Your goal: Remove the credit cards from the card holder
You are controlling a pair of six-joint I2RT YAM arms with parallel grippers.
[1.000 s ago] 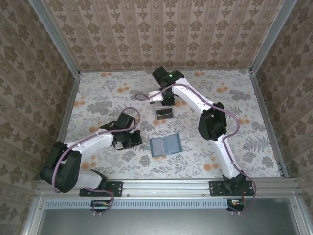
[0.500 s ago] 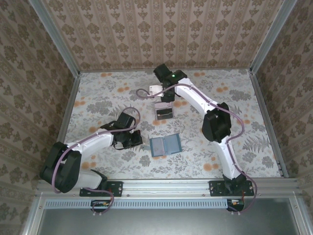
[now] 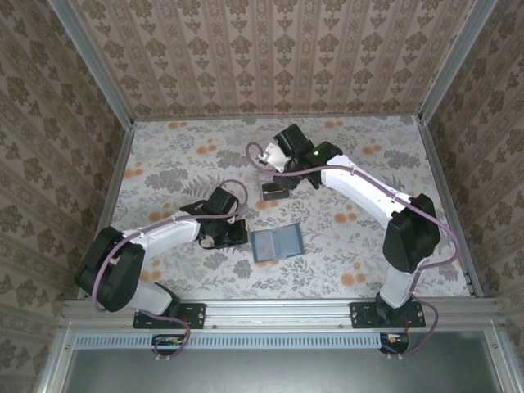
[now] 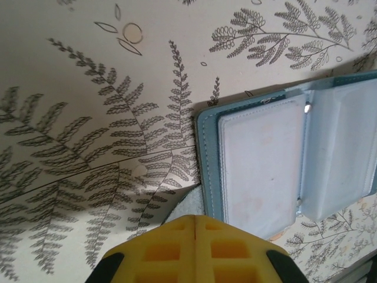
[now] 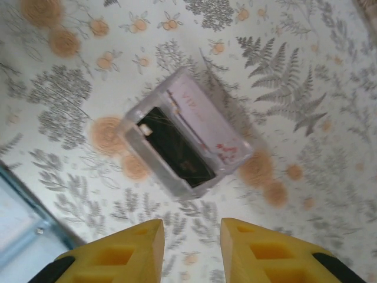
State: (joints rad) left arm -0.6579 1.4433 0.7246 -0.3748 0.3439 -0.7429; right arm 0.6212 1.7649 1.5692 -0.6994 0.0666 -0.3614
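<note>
Open teal card holder (image 3: pixel 276 243) and credit cards (image 3: pixel 276 188) in a clear plastic box on a flowered desk (image 3: pixel 180 155)

The holder lies spread flat, two panels with pale grey-blue pockets inside. The cards, one pale pinkish and one dark, overlap farther back, apart from it. Fern and blossom print covers the desk, with brown damask walls (image 3: pixel 270 57) around it. The left fingers (image 4: pixel 171 247), pressed together, sit just beside the holder's left edge. The right fingers (image 5: pixel 129 247), slightly spread and holding nothing, hang above the cards.
</note>
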